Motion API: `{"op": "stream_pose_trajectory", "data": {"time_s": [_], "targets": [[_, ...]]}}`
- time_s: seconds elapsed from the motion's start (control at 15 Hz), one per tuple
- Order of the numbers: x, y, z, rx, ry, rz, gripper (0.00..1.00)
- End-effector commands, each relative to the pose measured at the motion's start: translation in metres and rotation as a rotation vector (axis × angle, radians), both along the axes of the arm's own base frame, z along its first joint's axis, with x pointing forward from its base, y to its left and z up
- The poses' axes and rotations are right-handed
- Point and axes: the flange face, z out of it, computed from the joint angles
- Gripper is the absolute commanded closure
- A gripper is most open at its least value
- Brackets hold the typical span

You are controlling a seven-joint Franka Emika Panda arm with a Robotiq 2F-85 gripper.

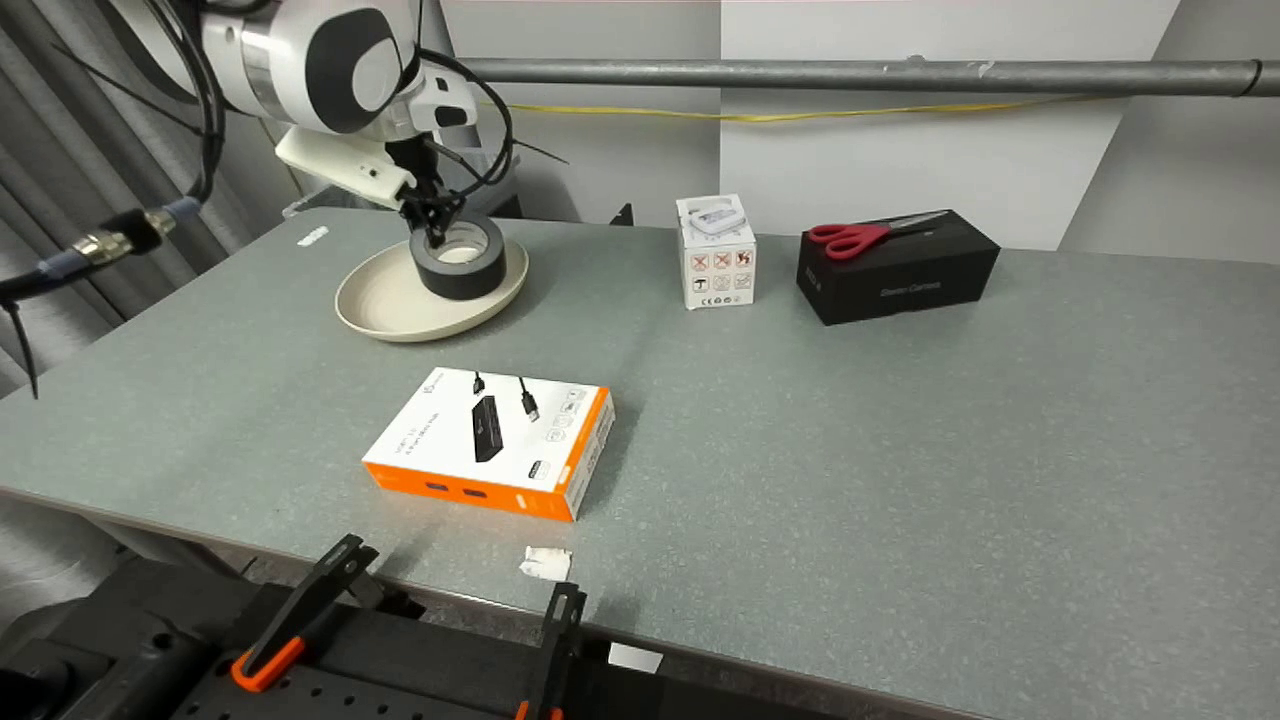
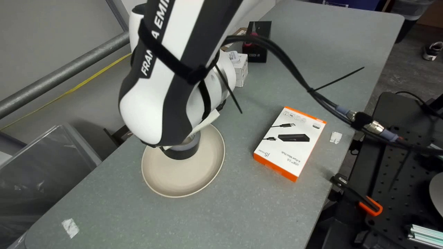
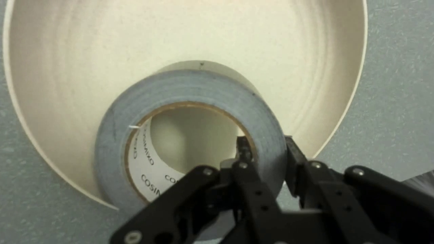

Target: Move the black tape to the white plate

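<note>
The black tape [image 1: 460,283] is a thick ring with a grey face [image 3: 190,84] and a white printed inner core. The gripper [image 3: 267,145] is shut on the ring's wall in the wrist view, one finger inside the hole and one outside. In an exterior view the gripper [image 1: 437,232] points down into the roll. The round cream-white plate [image 1: 385,300] lies under the tape in all views; the roll sits over its back part, near the rim. Whether the tape touches the plate I cannot tell. In an exterior view the arm hides the fingers above the tape [image 2: 183,153] and plate [image 2: 187,181].
A white-and-orange box [image 1: 490,440] lies in front of the plate. A small white box [image 1: 717,260] and a black box [image 1: 900,285] with red scissors [image 1: 850,240] stand further along the back. A metal pipe [image 1: 850,75] runs behind the table.
</note>
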Motion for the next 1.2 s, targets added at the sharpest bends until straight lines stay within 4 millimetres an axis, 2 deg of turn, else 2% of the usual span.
{"op": "stream_pose_trajectory", "data": {"time_s": [0.0, 0.13, 0.2, 0.27, 0.4, 0.47, 0.67, 1.07, 1.13], "targets": [[0.013, 0.012, -0.008, -0.020, 0.002, 0.053, 0.94], [0.014, 0.017, -0.004, -0.016, -0.007, 0.062, 0.94], [0.014, 0.020, -0.001, -0.012, -0.010, 0.066, 0.49], [0.014, 0.021, -0.001, -0.011, -0.012, 0.068, 0.47], [0.014, 0.025, 0.003, -0.005, -0.017, 0.071, 0.34], [0.014, 0.027, 0.004, -0.002, -0.020, 0.075, 0.24], [0.014, 0.030, 0.007, 0.001, -0.025, 0.079, 0.02], [0.012, 0.028, 0.012, 0.021, 0.018, 0.093, 0.00], [0.008, 0.027, 0.005, 0.003, -0.017, 0.062, 0.00]]}}
